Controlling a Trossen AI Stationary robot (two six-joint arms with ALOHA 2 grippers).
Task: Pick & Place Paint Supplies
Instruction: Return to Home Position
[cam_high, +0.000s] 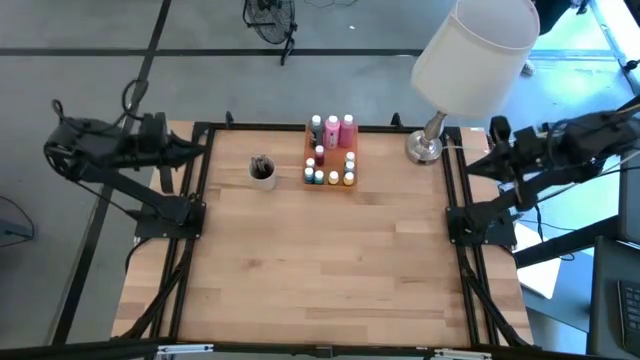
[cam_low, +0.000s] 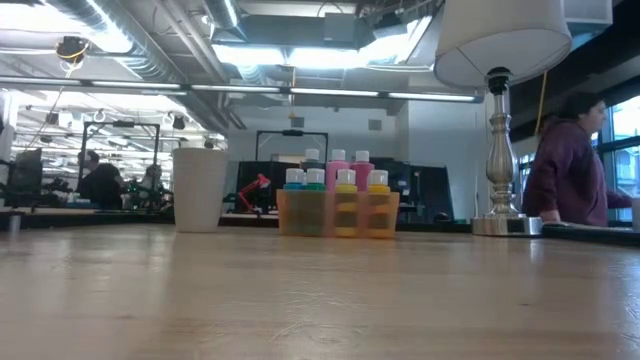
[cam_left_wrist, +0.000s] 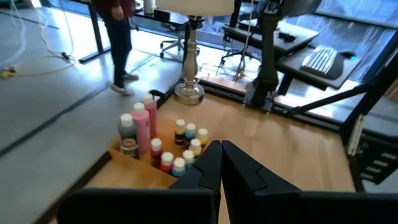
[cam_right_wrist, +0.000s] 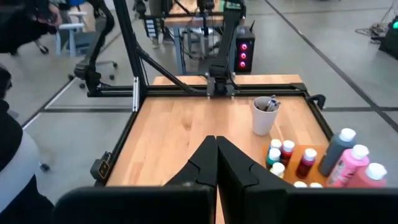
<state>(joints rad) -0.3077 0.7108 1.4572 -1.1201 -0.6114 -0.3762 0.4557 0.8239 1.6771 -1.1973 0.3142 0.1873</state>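
Between clenched left end effector (cam_left_wrist: 219, 149) and clenched right end effector (cam_right_wrist: 216, 143), apart: paint bottles (cam_high: 333, 135).

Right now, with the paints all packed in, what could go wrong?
The table lamp stands at the far corner close to the right pincer; a swing there could clip its big shade. The tall squeeze bottles stand crowded in the orange tray, so a knock might topple them. The white cup of paintbrushes looks light and easily tipped. The left pincer waits at the table's left side.
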